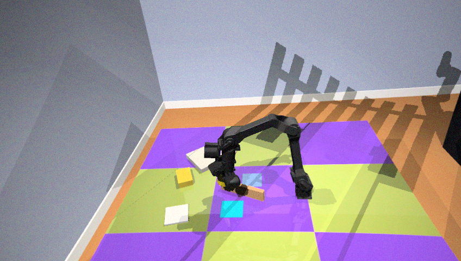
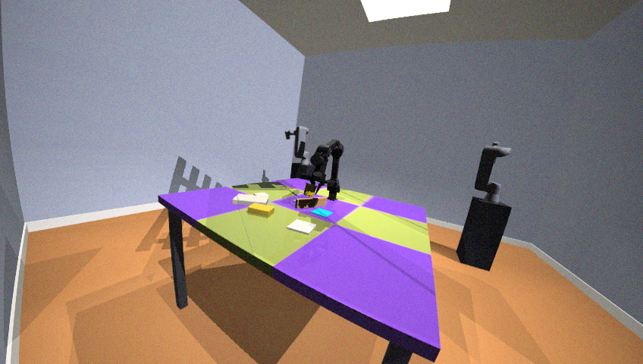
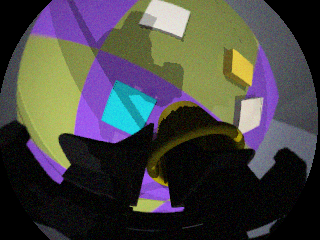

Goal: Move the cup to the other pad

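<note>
The yellow cup (image 1: pixel 220 181) (image 2: pixel 309 191) (image 3: pixel 175 111) is off the table, high beside the wooden bar (image 1: pixel 256 193) (image 2: pixel 321 201), and looks slightly tilted in the exterior view. My gripper (image 2: pixel 316 186) (image 3: pixel 158 127) is shut on the cup's wall, one finger outside and one over the opening. The cup's inside is dark, so marbles cannot be made out. The cyan pad (image 1: pixel 231 209) (image 2: pixel 321 211) (image 3: pixel 128 107) lies on the near side of the bar in the top view. The pale blue pad (image 1: pixel 252 179) lies on the far side. Nothing stands on either pad.
A yellow block (image 1: pixel 184 175) (image 2: pixel 260 208) (image 3: pixel 242 68), a white slab (image 1: pixel 176 214) (image 2: pixel 301 226) (image 3: pixel 166 19) and a larger cream block (image 1: pixel 198 159) (image 2: pixel 248 199) (image 3: pixel 251 115) lie left of the pads in the top view. Strong shadows cross the checkered table.
</note>
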`<state>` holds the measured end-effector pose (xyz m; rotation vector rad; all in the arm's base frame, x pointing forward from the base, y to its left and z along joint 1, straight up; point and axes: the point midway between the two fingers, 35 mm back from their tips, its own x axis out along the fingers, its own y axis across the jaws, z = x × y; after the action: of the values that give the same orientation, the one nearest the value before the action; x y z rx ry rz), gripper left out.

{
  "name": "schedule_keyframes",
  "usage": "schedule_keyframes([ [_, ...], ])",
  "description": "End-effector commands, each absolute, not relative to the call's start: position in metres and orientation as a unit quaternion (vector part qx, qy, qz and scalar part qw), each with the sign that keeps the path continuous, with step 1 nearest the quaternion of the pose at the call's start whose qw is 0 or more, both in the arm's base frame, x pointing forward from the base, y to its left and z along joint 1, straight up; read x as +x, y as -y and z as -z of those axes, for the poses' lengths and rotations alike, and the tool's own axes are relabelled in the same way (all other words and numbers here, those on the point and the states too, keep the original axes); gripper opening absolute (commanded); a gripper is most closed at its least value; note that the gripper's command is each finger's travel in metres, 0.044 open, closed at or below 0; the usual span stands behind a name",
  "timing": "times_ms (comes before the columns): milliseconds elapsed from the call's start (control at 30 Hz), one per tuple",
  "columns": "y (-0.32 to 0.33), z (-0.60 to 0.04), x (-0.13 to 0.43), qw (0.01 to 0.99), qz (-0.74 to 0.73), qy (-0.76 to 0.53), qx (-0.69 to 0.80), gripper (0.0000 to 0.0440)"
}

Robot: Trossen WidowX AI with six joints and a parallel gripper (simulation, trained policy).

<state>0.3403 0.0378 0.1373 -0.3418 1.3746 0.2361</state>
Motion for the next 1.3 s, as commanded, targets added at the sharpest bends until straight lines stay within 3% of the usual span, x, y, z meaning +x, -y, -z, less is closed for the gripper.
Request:
schedule_keyframes([
  [0, -0.054, -0.131, 0.343, 0.754, -0.116, -0.627, -0.158, 0.0],
  [767, -0.114, -0.083, 0.327, 0.747, -0.131, -0.631, -0.167, 0.0003],
  [1000, -0.115, -0.066, 0.317, 0.739, -0.122, -0.642, -0.164, 0.0028],
  [1267, -0.113, -0.058, 0.316, 0.743, -0.113, -0.641, -0.154, 0.0086],
])
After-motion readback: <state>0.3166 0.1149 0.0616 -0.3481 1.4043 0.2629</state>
